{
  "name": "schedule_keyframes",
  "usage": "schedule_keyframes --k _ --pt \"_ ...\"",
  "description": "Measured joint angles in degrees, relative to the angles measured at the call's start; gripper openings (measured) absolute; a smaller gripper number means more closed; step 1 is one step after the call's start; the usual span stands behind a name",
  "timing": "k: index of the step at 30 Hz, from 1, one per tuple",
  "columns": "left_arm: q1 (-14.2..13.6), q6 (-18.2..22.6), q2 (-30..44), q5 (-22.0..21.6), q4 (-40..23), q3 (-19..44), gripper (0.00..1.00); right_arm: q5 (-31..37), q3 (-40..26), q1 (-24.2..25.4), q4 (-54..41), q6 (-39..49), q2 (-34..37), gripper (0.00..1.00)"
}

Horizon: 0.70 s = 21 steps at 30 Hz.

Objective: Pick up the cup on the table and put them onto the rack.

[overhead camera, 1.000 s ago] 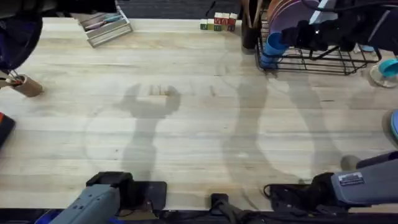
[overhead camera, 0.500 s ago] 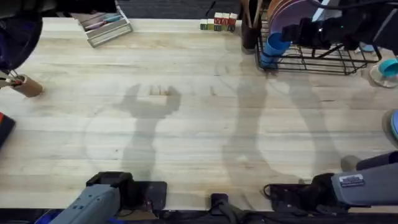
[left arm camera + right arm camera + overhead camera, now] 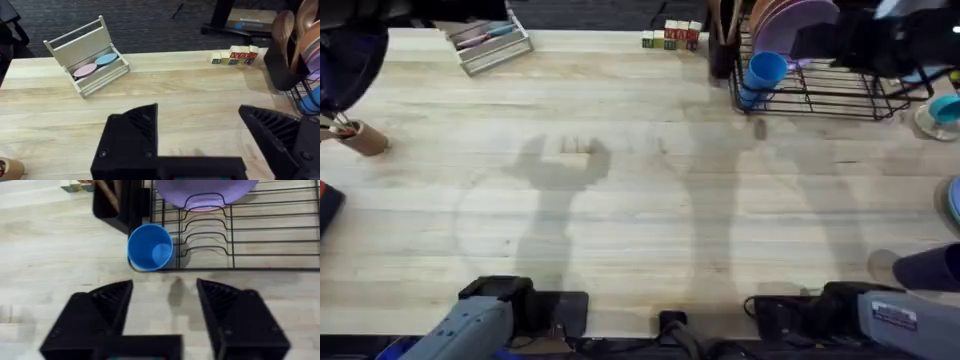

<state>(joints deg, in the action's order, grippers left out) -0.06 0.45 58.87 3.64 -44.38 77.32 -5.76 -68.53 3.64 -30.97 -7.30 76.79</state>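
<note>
Bright-blue cup (image 3: 764,72) (image 3: 150,247) upright, mouth open, in near-left corner of black wire rack (image 3: 820,95) (image 3: 240,240), at far right of bench (image 3: 620,200).

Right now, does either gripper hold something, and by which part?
Nothing is held. The right gripper is open, apart from the bright-blue plastic cup; the left gripper is open too.

Letter blocks (image 3: 235,55) at table's (image 3: 190,95) far edge: chars too small to read. White label (image 3: 894,313) on right arm: print illegible.
</note>
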Motion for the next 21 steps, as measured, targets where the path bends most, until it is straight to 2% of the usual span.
schedule_keyframes --k 1,3,4,12,18,21 --pt "-0.01 0.00 0.00 0.00 0.00 0.00 0.994 0.00 0.00 0.00 -1.01 0.01 -1.38 0.780" --pt "-0.01 -0.01 0.00 0.00 0.00 0.00 0.994 0.00 0.00 0.00 -3.89 0.05 -4.95 0.950" --pt "-0.01 -0.02 0.00 0.00 0.00 0.00 0.994 0.00 0.00 0.00 -5.07 0.05 -6.52 0.982" --pt "-0.01 0.00 0.00 0.00 0.00 0.00 0.993 1.73 0.00 0.00 -13.69 0.01 -18.83 0.993" --pt "-0.01 0.00 0.00 0.00 0.04 0.00 0.994 14.91 0.00 0.10 -21.39 -2.28 -25.13 0.993" --pt "-0.01 0.00 0.00 0.00 0.20 0.00 0.994 21.74 0.00 1.87 -25.82 -3.81 -28.07 0.993"
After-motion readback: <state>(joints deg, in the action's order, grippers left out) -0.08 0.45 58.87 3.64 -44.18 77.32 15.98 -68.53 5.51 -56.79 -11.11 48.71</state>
